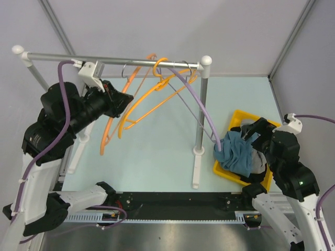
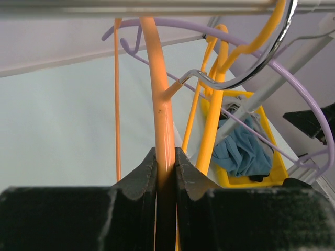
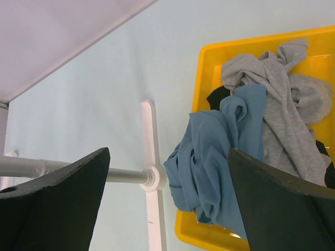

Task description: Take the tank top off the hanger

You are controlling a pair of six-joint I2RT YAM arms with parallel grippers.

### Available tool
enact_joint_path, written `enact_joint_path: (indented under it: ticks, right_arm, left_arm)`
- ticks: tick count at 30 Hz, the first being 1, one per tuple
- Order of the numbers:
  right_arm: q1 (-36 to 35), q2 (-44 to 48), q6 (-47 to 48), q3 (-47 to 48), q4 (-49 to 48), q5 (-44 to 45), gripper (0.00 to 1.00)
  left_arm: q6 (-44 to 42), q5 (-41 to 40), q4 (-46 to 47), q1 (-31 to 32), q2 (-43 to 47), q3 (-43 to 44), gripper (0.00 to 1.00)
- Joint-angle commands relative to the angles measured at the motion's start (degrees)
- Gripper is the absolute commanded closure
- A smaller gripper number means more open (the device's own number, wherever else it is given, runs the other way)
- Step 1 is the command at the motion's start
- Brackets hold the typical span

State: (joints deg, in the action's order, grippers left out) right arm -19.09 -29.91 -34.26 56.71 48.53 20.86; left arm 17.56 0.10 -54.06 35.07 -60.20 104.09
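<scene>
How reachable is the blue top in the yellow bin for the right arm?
Probably yes: the right tool hangs open above the blue top, with nothing between them.

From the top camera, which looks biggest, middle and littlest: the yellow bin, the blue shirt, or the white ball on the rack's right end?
1. Yellow plastic bin, though partly covered.
2. Crumpled blue cloth top lying in it.
3. Round white knob on the metal rack, clearly the smallest.
</scene>
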Motion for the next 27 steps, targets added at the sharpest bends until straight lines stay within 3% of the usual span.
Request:
enact_joint_path:
  ticks: [1,12,19,22,25,27]
  right_arm:
    - [0.2,1.3,2.3,2.6,1.7,0.4,0.00]
    - [0.2,3.3,2.5,3.1,3.8,0.6,0.00]
    - [0.2,3.5,1.7,2.0,3.8,-2.7,0.00]
    - [0.1,3.5,0.8,0.8,2.8,-5.0,0.00]
    - [0.2,3.6,0.2,-0.3,1.9,-6.5,0.00]
    - [0.2,3.8,0.0,-0.9,1.2,-7.4,0.00]
  left_arm:
    - [-3.4,-2.7,0.6,-0.4,-3.6,6.2,1.00]
    - [-0.7,2.2,0.6,-5.5,-9.0,10.0,1.00]
    - [0.2,0.9,2.1,-5.5,-4.7,2.0,0.99]
    - [0.5,0.9,3.2,-5.5,-2.5,-1.6,0.91]
    - [0.5,1.2,4.7,-5.5,-0.4,-5.7,0.73]
    - [0.6,0.0,4.9,-5.5,1.5,-7.1,0.54]
